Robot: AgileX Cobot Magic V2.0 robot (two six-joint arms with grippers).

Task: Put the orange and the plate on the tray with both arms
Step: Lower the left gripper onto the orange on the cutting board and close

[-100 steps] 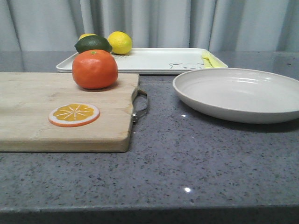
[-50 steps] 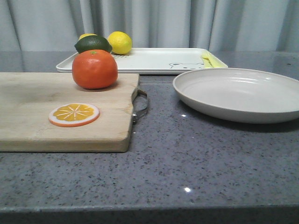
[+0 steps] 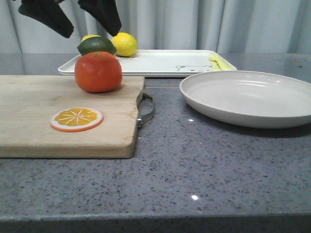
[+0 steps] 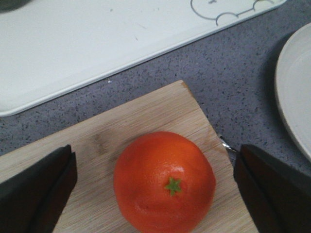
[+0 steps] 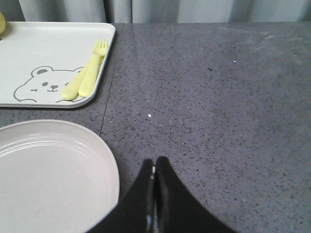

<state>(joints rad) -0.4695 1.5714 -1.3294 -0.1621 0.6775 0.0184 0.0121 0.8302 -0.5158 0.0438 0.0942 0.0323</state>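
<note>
Two dark fingers of the left gripper were seen at the upper left of the front view, where nothing but curtain had been visible half a second before; the arm had thus been brought in above the orange within that interval. The jaws were held wide apart, and in the left wrist view the fruit was framed between them, its green stem dot turned upward, with neither finger touching it. The orange was resting on the wooden cutting board, near its far corner, just short of the tray; an orange slice lay nearer on the same board and was left alone. The plate was sitting on the grey counter to the right, its far rim close to the tray's near edge, and no shift in it could be detected across the earlier pictures. The right gripper was seen only in its own wrist view, its fingers pressed together on nothing, poised over bare counter just beside the plate's rim. On the tray a lemon, a dark green fruit and a yellow fork were already lying, while its middle was left free. It was judged that the task was barely begun: the approach to the orange had been started, a descent and closure were still required, and the plate had not yet been addressed.
</note>
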